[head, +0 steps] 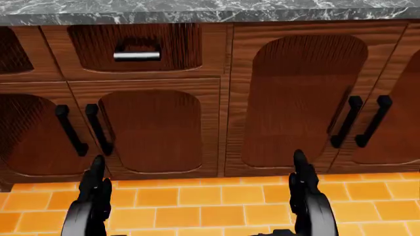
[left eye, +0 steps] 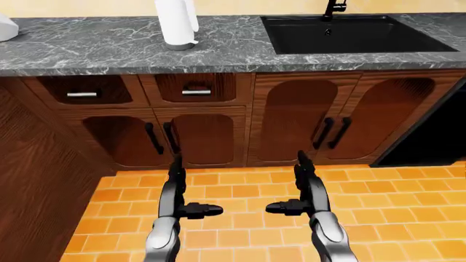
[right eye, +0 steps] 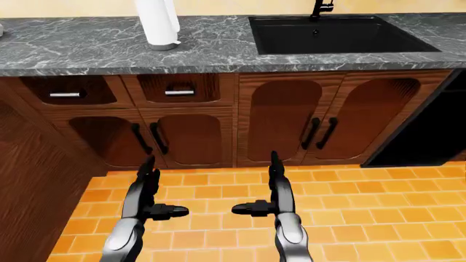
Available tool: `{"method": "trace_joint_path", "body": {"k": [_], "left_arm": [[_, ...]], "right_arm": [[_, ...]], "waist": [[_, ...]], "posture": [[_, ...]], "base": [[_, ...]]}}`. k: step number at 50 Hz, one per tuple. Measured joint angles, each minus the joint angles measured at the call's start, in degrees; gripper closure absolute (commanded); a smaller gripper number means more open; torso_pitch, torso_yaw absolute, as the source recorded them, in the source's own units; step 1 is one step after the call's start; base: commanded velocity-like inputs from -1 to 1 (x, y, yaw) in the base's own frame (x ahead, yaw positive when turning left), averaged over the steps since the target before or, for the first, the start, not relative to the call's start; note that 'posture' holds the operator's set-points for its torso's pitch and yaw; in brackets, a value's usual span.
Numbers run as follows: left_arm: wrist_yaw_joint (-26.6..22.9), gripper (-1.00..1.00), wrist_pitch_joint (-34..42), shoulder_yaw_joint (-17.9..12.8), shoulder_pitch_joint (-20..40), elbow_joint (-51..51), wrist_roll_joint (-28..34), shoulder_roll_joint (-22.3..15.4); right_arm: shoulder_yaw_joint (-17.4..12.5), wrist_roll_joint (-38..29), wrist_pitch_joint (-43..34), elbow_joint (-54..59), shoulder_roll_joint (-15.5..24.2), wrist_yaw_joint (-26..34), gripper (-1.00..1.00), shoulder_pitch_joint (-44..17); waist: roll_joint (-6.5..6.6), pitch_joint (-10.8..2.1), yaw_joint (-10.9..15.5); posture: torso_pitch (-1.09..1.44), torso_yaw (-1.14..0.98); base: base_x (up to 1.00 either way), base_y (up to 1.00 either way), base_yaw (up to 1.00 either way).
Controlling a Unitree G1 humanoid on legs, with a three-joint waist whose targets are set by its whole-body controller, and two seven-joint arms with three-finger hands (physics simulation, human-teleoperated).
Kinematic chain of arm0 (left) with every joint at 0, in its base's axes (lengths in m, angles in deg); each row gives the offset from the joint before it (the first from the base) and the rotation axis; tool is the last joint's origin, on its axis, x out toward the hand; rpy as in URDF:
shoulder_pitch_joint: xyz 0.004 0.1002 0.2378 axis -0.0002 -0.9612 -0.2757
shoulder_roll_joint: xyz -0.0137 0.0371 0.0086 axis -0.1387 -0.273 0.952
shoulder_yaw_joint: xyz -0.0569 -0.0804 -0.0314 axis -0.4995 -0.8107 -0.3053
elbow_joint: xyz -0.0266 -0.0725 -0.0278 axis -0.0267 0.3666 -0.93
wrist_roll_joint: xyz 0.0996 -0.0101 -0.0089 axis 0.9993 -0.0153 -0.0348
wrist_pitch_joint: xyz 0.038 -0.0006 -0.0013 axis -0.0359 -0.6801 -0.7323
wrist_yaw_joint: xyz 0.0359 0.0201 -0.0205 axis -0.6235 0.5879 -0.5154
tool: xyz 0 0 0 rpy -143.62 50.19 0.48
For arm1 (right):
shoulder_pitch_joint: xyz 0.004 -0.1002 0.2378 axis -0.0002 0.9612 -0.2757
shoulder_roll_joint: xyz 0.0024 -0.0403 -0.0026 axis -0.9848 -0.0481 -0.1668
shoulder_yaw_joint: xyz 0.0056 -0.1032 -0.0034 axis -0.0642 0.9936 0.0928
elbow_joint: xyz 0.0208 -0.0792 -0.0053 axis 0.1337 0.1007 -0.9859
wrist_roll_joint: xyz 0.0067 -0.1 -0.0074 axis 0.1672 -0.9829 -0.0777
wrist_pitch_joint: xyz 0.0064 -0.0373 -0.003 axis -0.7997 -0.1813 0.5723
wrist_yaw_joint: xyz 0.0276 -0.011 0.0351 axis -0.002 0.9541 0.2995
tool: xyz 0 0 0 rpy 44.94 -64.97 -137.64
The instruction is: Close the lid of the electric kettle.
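Observation:
The electric kettle shows, its top out of view. A white rounded thing (left eye: 4,27), cut off by the left edge of the left-eye view, sits on the grey marble counter (left eye: 94,49); I cannot tell what it is. My left hand (left eye: 190,191) and right hand (left eye: 288,186) hang low over the orange tiled floor, both open. Their fingers point up towards the cabinets, their thumbs point inward at each other, and neither holds anything. Both stand well below the counter and apart from everything on it.
The white electric kettle (left eye: 177,23) stands upright on the counter. A black sink (left eye: 349,34) with a dark tap (left eye: 334,7) lies at the right. Below are two drawers (left eye: 195,87) and wooden cabinet doors (left eye: 299,117) with black handles. A wooden panel (left eye: 29,180) bounds the left.

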Motion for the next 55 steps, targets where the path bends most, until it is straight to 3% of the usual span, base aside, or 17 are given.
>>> {"method": "trace_joint_path", "body": {"k": [1, 3, 5, 7, 26, 35, 46, 55], "left_arm": [[0.0, -1.00, -0.2, 0.0, 0.0, -0.8, 0.0, -0.1], [-0.1, -1.00, -1.9, -0.1, 1.1, -2.9, 0.2, -0.3], [-0.2, -1.00, -3.2, 0.0, 1.4, -2.7, 0.3, -0.2], [-0.3, -1.00, -2.9, 0.0, 0.6, -2.2, 0.3, -0.2], [-0.6, -1.00, -1.7, -0.4, 1.0, -1.9, 0.5, -0.4], [-0.8, -1.00, -0.4, -1.9, 1.7, -2.7, -0.5, -1.1], [-0.6, -1.00, 9.3, -8.2, 2.8, -16.5, -4.4, -3.6], [2.0, -1.00, 27.7, -22.6, 6.9, -39.6, -14.2, -9.7]], "right_arm": [[0.1, -0.2, 0.1, -0.8, 0.1, -0.2, -1.00, 0.0], [-0.3, -0.9, 1.5, -2.6, 0.4, -0.8, -1.00, -1.2], [-0.4, -1.3, 2.7, -2.7, 0.2, -1.2, -1.00, -1.2], [-0.3, -1.4, 2.3, -2.8, 0.4, -1.1, -1.00, -0.1], [-1.1, -1.3, 0.2, -5.5, 0.5, -0.4, -1.00, 0.2], [-4.7, 0.9, -3.2, -13.3, 1.4, 0.6, -1.00, 2.5], [-12.5, 3.5, -11.5, -29.0, 2.1, 2.3, -1.00, 4.8], [-19.9, 6.3, -25.7, -48.2, 3.1, 4.1, -1.00, 2.9]], "waist": [[-0.22, -0.60, -0.1], [-0.20, -3.46, 0.3], [-0.57, -2.37, 0.5], [-0.53, -3.02, 0.5], [-0.32, -4.20, 0.5], [-0.36, -3.76, 0.6], [-0.43, -3.38, 0.4], [0.16, -3.41, 0.3]], "posture": [[0.00, 0.00], [0.00, 0.00], [0.00, 0.00], [0.00, 0.00], [0.00, 0.00], [0.00, 0.00], [0.00, 0.00], [0.00, 0.00]], "base": [[0.00, 0.00, 0.00], [0.00, 0.00, 0.00], [0.00, 0.00, 0.00], [0.00, 0.00, 0.00], [0.00, 0.00, 0.00], [0.00, 0.00, 0.00], [0.00, 0.00, 0.00], [0.00, 0.00, 0.00]]}}
